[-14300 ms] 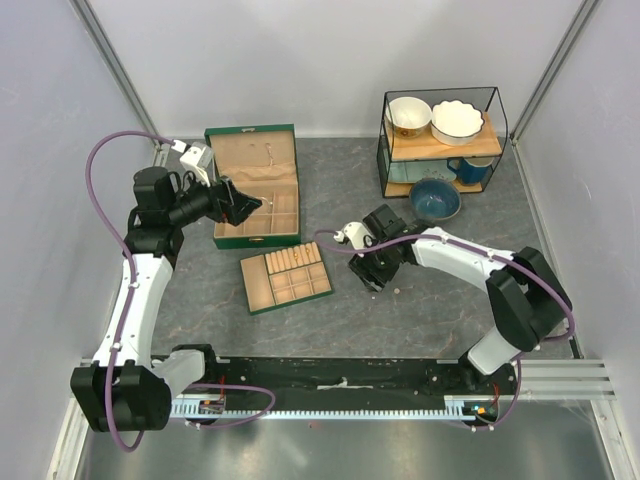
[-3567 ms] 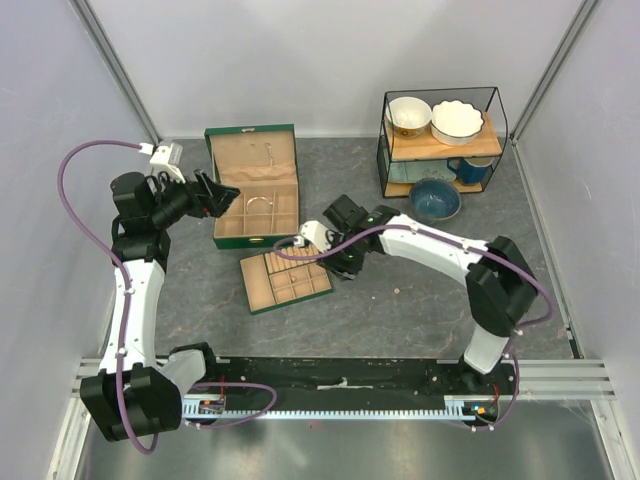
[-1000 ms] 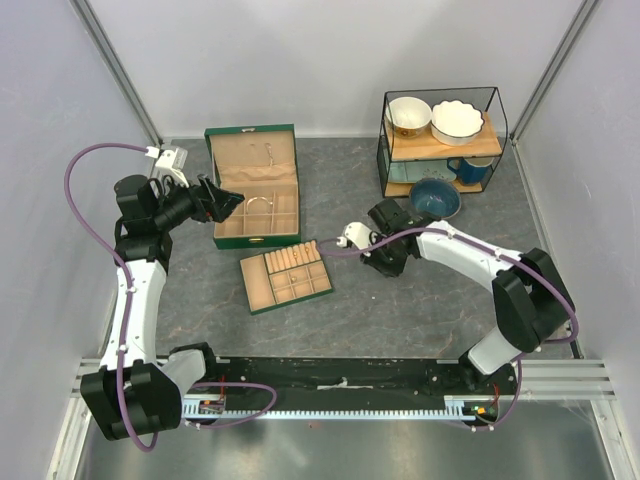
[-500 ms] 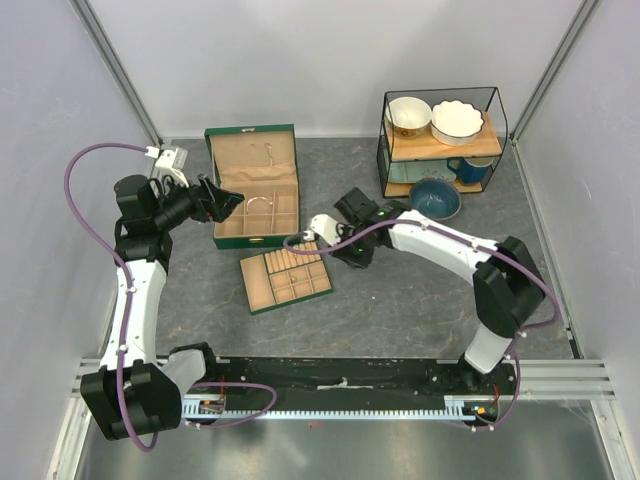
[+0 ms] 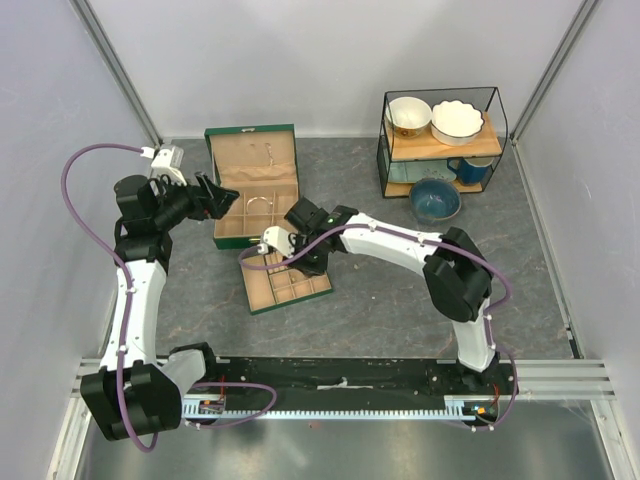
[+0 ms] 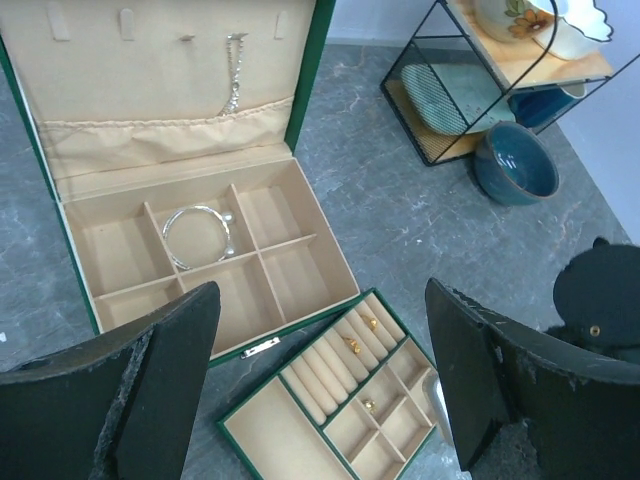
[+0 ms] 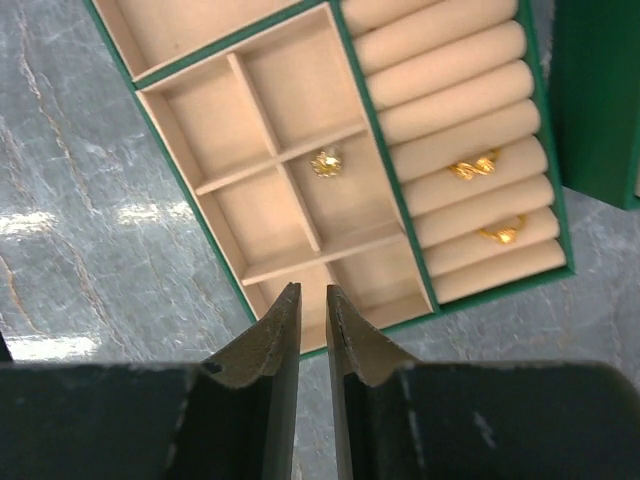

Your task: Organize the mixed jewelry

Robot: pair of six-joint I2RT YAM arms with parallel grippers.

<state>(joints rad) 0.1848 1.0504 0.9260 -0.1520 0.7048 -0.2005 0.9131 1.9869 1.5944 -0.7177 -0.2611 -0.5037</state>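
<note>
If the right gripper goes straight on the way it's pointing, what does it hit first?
Most likely the tray: the empty end compartment just ahead of the right gripper, close to the rim. Depth is unclear.

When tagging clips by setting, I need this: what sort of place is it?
Probably a robot lab cell: bare pale walls enclose a grey table, two arms are bolted to a rail at its near edge, and a green jewelry box and wire shelf look staged.
</note>
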